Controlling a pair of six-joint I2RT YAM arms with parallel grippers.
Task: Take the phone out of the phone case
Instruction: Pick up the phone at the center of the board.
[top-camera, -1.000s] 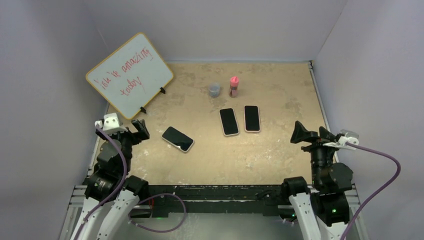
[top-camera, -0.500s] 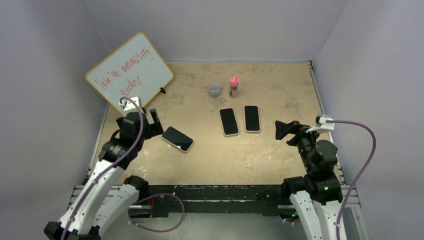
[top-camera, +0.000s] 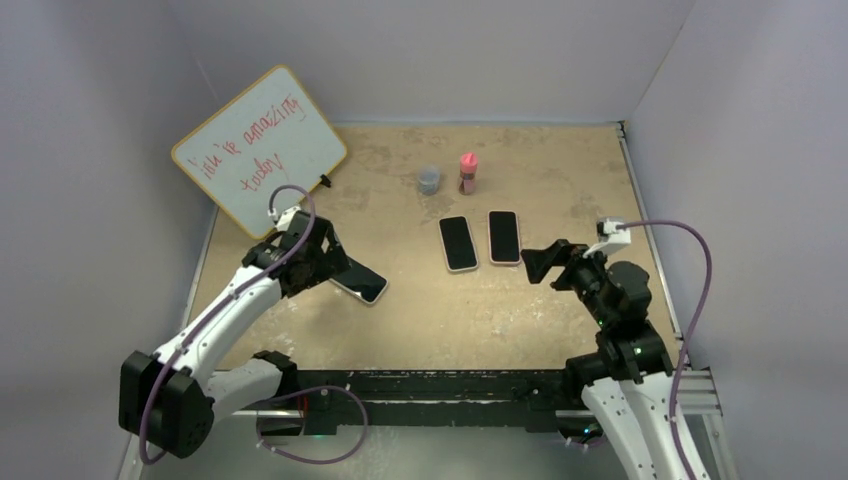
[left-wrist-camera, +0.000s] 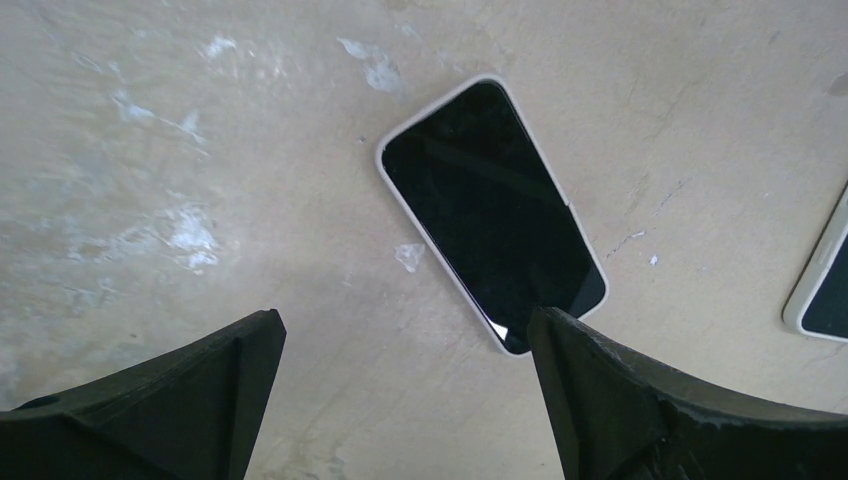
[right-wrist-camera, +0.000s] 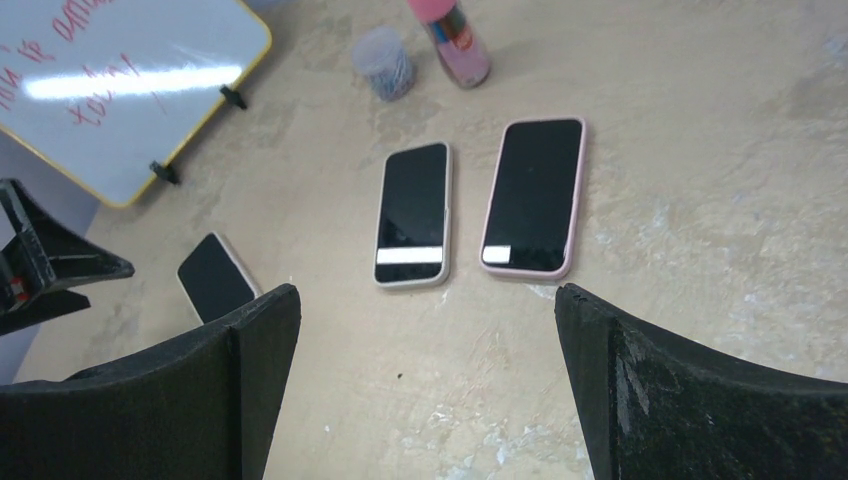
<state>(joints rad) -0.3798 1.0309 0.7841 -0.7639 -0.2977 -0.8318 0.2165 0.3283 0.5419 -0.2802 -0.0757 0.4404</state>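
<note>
Filling a booth of pale walls (top-camera: 420, 50), the scuffed tan tabletop (top-camera: 560, 170) carries a red-lettered whiteboard (top-camera: 258, 150) propped at its far-left corner, and a grey cup (top-camera: 429, 180) beside a pink bottle (top-camera: 467, 173) near the middle of the far edge. Of 3 phones lying screen-up, the white-cased phone (left-wrist-camera: 490, 210) lies slantwise towards the left edge. The left gripper (left-wrist-camera: 405, 322) hangs over its far-left end with fingers spread wide and holding nothing, the right fingertip (left-wrist-camera: 560, 335) well above the phone. A second white-cased phone (top-camera: 458, 243) and a pink-cased phone (top-camera: 504, 237) lie side by side at mid-table, apart from each other. The right gripper (right-wrist-camera: 428, 298) is also spread and empty, just right of the pink-cased phone. Bare tabletop runs along the near edge between the arms and along the right edge.
</note>
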